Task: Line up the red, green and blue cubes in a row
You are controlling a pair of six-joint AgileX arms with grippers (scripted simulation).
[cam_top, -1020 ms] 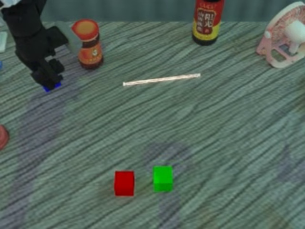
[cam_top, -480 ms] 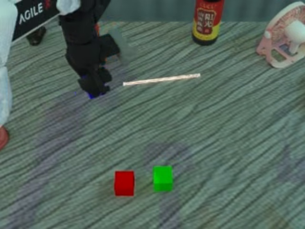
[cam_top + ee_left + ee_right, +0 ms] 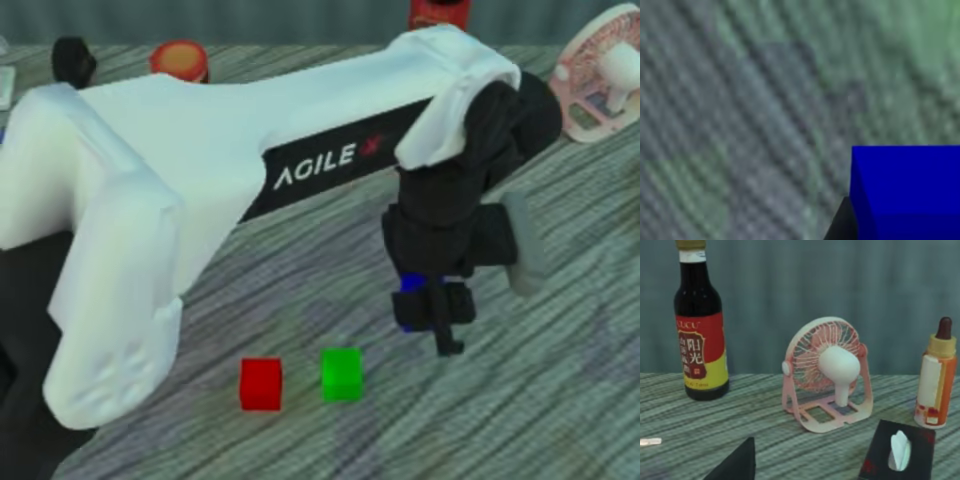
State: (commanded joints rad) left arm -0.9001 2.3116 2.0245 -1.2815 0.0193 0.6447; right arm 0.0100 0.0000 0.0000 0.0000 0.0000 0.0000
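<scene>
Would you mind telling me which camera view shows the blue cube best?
The left wrist view: the blue cube fills a corner of that picture, close up and bright. In the top view the blue cube is only a sliver, held in the left gripper right of the green cube. The right wrist view misses it entirely.

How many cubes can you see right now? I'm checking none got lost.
3. The red cube and green cube sit side by side near the table's front; the blue cube is held in the left gripper, right of the green one.
</scene>
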